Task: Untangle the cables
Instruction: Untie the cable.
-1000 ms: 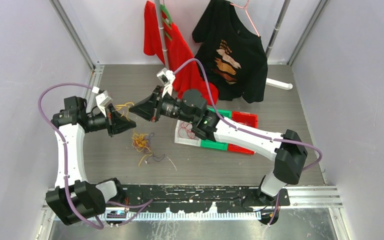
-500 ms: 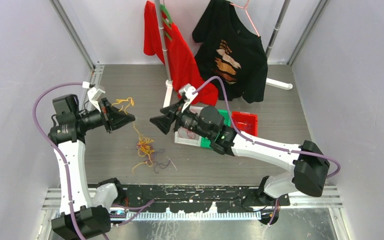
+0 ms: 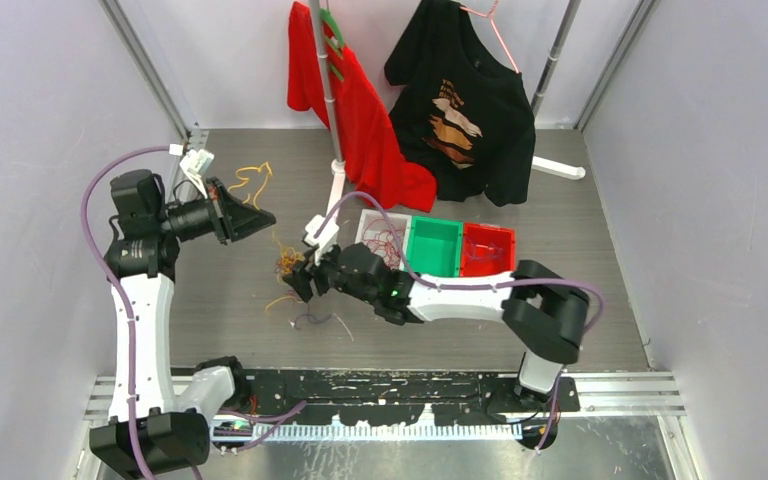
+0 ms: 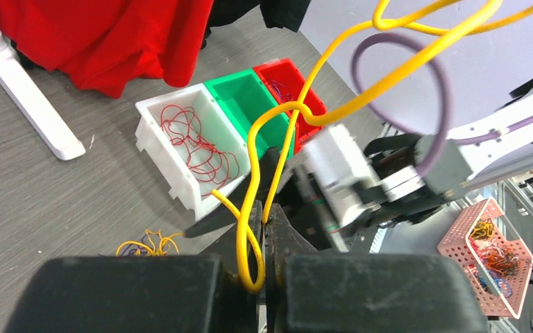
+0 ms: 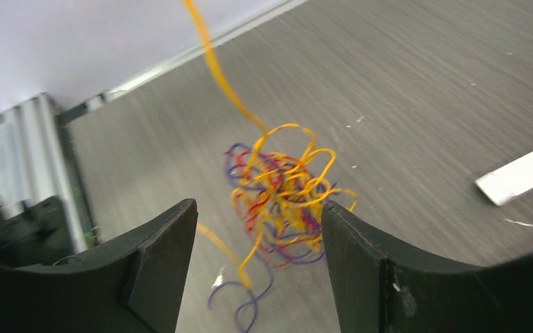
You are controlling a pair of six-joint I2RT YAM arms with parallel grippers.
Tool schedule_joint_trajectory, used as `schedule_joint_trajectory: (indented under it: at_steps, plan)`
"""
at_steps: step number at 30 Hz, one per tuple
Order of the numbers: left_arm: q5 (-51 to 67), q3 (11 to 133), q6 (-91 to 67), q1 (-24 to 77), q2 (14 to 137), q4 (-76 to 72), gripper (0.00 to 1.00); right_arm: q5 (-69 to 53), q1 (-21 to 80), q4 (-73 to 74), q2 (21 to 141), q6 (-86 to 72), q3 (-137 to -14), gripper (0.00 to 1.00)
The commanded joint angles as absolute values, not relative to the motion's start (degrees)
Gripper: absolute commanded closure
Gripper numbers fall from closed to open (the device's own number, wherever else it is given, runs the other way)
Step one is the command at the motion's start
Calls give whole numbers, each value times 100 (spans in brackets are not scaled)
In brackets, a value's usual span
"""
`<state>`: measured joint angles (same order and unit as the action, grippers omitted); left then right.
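Your right hand [image 5: 258, 239] has dropped, wide open, over the cables [image 5: 281, 208] tangled on the bench [image 3: 220, 320] left of the white bin [image 3: 368, 222], while your left hand [image 4: 264, 225] pinches one yellow cable [image 4: 250, 159] above, still tangled with the others.

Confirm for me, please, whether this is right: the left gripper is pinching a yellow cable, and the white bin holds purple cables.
Not quite. The white bin holds red cables, not purple ones, as the left wrist view shows. The rest stands: the left gripper is pinching a yellow cable.
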<state>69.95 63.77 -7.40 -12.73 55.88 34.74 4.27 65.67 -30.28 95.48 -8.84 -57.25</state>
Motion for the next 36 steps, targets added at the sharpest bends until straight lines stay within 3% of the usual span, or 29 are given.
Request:
schedule_joint_trajectory:
  at_steps: [1,5,9,13,17,27,28,31,33,36]
  plan:
    - [6844,6762,-1298,-1128,5505,3114,100,1297,6583,-3909,10214,-283,-6374,31]
    - [6816,6840,-1429,-1107,5508,3133,100,1180,6581,-3972,10802,-336,-6731,43]
    - [6767,7019,-1398,-1099,5531,3262,100,1029,6583,-4126,11038,-624,-6565,70]
    - [6636,7279,-1373,-1099,5601,3375,100,1001,6583,-4519,10878,-847,-6000,88]
    - [6443,7529,-1229,-1103,5667,3490,100,1078,6583,-4935,10536,-1020,-5377,98]
    - [5486,7840,-501,-1111,5910,3975,100,723,6548,-5824,9793,-1513,-4351,99]
    - [5511,7803,-411,-1102,5933,4064,94,520,6504,-5796,9731,-1624,-4388,99]
    - [6116,7676,239,-1099,6034,4782,36,-226,6253,-5465,9529,-2159,-4676,99]
    - [6466,7681,1093,-1099,6141,5712,21,-728,6058,-5460,9455,-2670,-4953,99]
    - [6630,7756,2579,-1099,6302,7197,16,-1392,5816,-5460,9425,-3296,-5345,99]
